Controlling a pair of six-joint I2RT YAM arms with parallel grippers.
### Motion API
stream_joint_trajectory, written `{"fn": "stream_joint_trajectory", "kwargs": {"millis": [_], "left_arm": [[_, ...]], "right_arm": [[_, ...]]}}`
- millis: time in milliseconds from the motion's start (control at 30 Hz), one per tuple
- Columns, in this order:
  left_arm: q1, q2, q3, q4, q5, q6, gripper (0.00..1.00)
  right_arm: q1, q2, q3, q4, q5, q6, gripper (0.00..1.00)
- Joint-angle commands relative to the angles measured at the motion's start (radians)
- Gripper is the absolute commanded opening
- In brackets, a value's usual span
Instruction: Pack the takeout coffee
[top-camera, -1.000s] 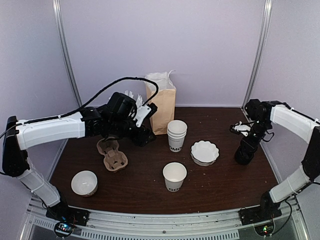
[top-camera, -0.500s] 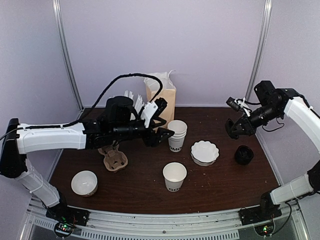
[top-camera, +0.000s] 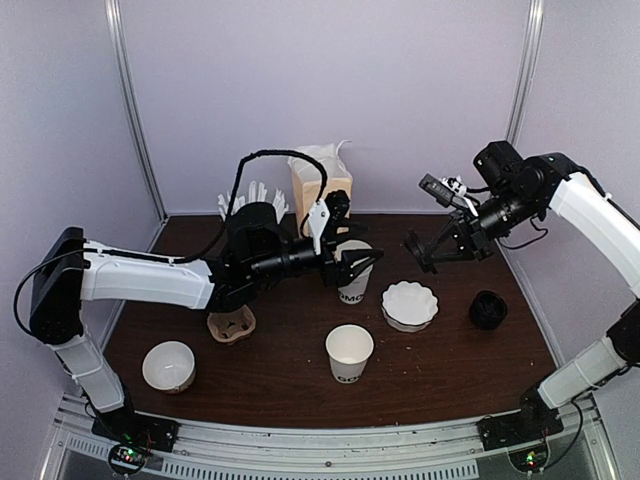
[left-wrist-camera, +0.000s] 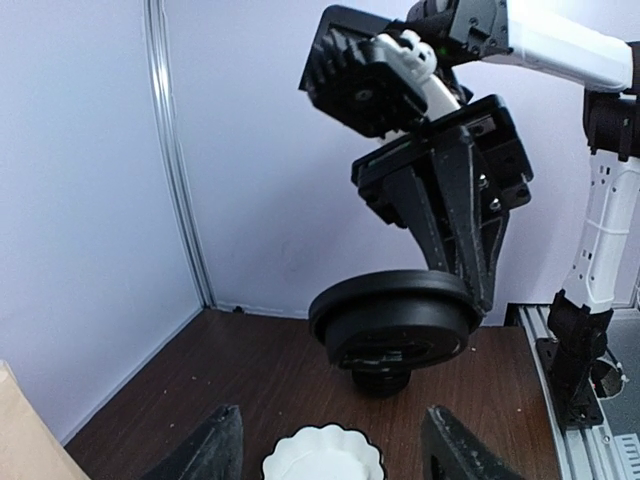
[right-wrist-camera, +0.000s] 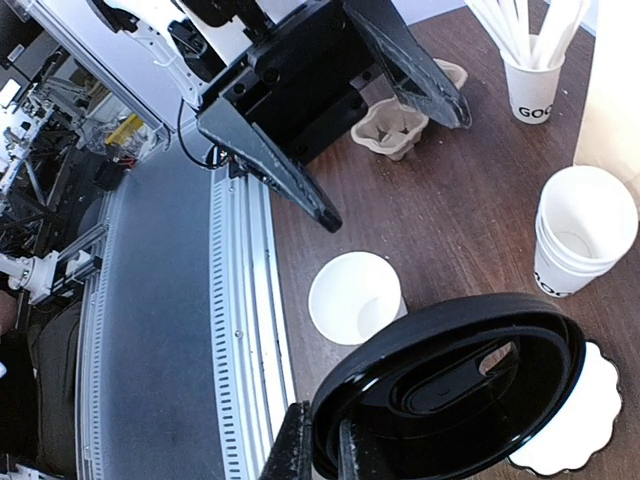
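Near centre of the desk (top-camera: 450, 380), the cup (top-camera: 349, 352) stands upright with its mouth open and no lid on it, so your coffee isn't ready to pack. Its lid (left-wrist-camera: 395, 318) is up in the air, pinched by the rim in your right claw (right-wrist-camera: 320, 452), above the gap between the fluted bowl (top-camera: 410, 303) and the cup stack (top-camera: 350, 293).

Here's the relation that matters. From the lid, the cup lies at about 7 o'clock in the top view, and lower. The cup's axis is vertical, while the lid looks a little off level in the left wrist view. I'd say it wants squaring up before it can seat.

Your left claw (top-camera: 356, 264) is spread wide and holds nothing, held high above the cup stack, at 12 o'clock from the cup. It is the nearer claw by a shade, I judge, and the right one holds the lid out to it, so the move is the left arm's.

The right arm is reared high at the 3 o'clock side, its forearm reaching in toward 9 o'clock and angled down. The left arm runs long and high from 9 o'clock toward 3, its wrist just in front of the bag (top-camera: 303, 195) at the far 12 o'clock.
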Motion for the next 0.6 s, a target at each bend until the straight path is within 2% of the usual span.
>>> {"fn": "stream_joint_trajectory", "kwargs": {"millis": [0, 567], "left_arm": [[-0.014, -0.003, -0.023, 0.207, 0.004, -0.004, 0.65], [-0.059, 0.027, 0.029, 0.181, -0.027, 0.033, 0.73]], "right_arm": [[0.011, 0.014, 0.067, -0.042, -0.125, -0.007, 0.07], [0.017, 0.003, 0.062, -0.011, -0.257, 0.057, 0.07]]}}
